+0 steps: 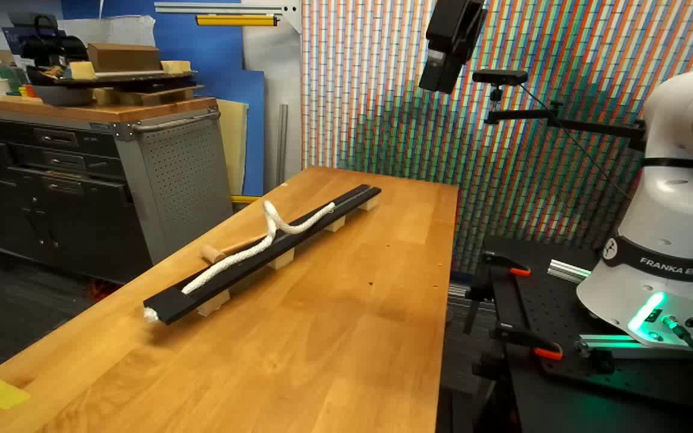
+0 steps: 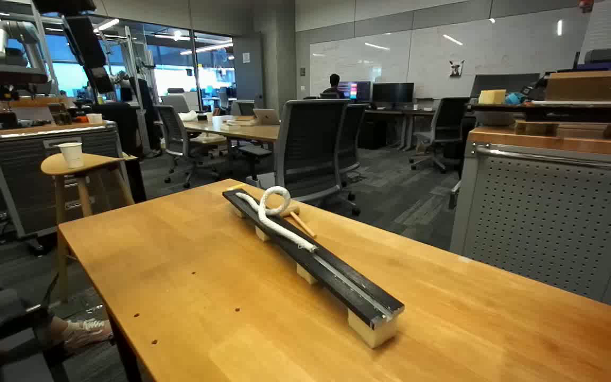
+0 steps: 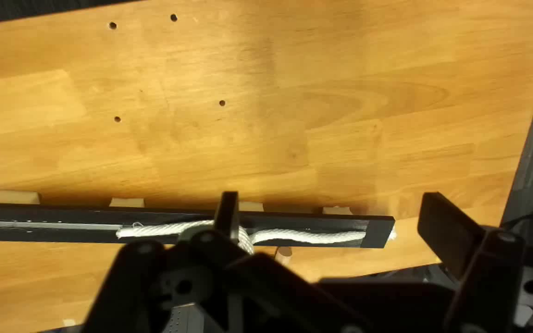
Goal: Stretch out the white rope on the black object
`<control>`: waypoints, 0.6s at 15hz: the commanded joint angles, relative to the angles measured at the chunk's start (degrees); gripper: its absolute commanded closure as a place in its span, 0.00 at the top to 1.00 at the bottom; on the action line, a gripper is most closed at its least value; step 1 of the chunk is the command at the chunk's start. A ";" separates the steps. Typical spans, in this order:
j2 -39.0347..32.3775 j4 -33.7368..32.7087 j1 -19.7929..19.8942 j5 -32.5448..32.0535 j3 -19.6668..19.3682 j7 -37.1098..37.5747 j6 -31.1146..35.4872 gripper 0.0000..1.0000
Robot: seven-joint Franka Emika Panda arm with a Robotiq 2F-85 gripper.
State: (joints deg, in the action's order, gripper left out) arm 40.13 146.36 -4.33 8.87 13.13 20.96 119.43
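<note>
Spread wide, the tool (image 3: 330,208) holds nothing and points down, high over the tabletop (image 3: 294,152). The rope (image 3: 312,237) lies along the black bar (image 3: 63,213), with a loop (image 2: 285,199) sticking up near its middle; bare groove (image 3: 63,225) shows past one end. A cup (image 2: 72,156) sits on a stool (image 2: 98,161); I can't tell what's in it. The arm (image 1: 674,210) stands beside the tabletop, partly cut off.

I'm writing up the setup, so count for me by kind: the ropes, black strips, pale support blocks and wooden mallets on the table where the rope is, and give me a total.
White rope: 1
Black strip: 1
Pale support blocks: 4
Wooden mallet: 1
Total: 7
</note>
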 commanded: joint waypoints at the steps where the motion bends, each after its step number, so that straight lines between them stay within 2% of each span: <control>1: -0.04 -0.33 -0.18 -0.17 -0.18 0.11 -0.15 1.00; 9: 0.21 -0.68 -0.17 -0.16 -0.17 0.10 -0.16 1.00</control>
State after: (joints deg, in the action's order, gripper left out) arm 40.39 145.83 -4.33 8.87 13.13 20.96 119.45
